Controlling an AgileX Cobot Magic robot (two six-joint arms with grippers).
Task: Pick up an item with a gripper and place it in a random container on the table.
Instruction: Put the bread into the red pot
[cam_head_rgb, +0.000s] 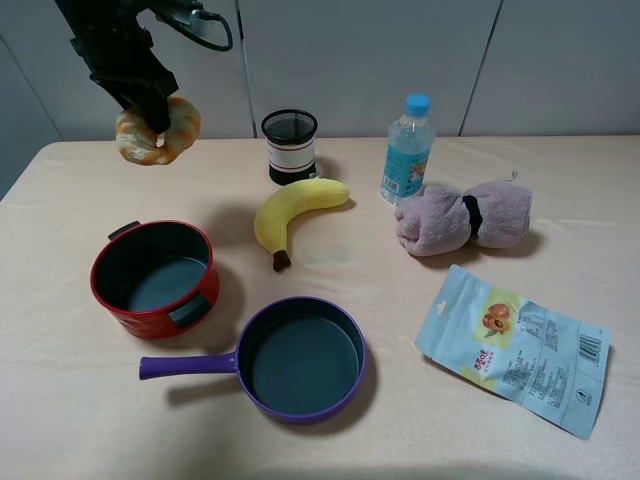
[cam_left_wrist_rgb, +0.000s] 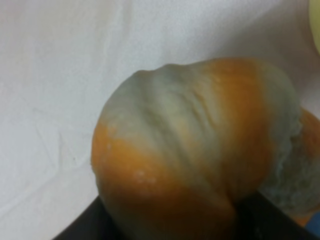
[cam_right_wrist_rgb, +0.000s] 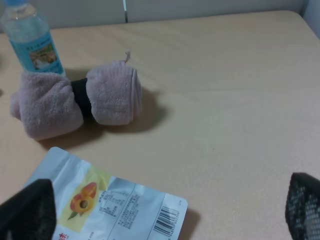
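Note:
My left gripper (cam_head_rgb: 150, 112) is shut on the orange-and-tan croissant toy (cam_head_rgb: 158, 131) and holds it high over the back left of the beige table (cam_head_rgb: 80, 420). The croissant fills the left wrist view (cam_left_wrist_rgb: 195, 150), with dark jaw edges just below it. The red pot (cam_head_rgb: 128, 315) with a dark grey inside stands on the table in front of and below the croissant. My right gripper (cam_right_wrist_rgb: 165, 220) is open and empty; its dark fingertips (cam_right_wrist_rgb: 27, 210) show wide apart over the table's right side. It is out of the exterior high view.
A purple long-handled pan (cam_head_rgb: 185, 366) sits at front centre. A banana (cam_head_rgb: 295, 212), a black mesh cup (cam_head_rgb: 289, 145) and a water bottle (cam_head_rgb: 407, 150) stand behind it. A rolled pink towel (cam_head_rgb: 465, 217) and a snack pouch (cam_head_rgb: 515, 345) lie on the right.

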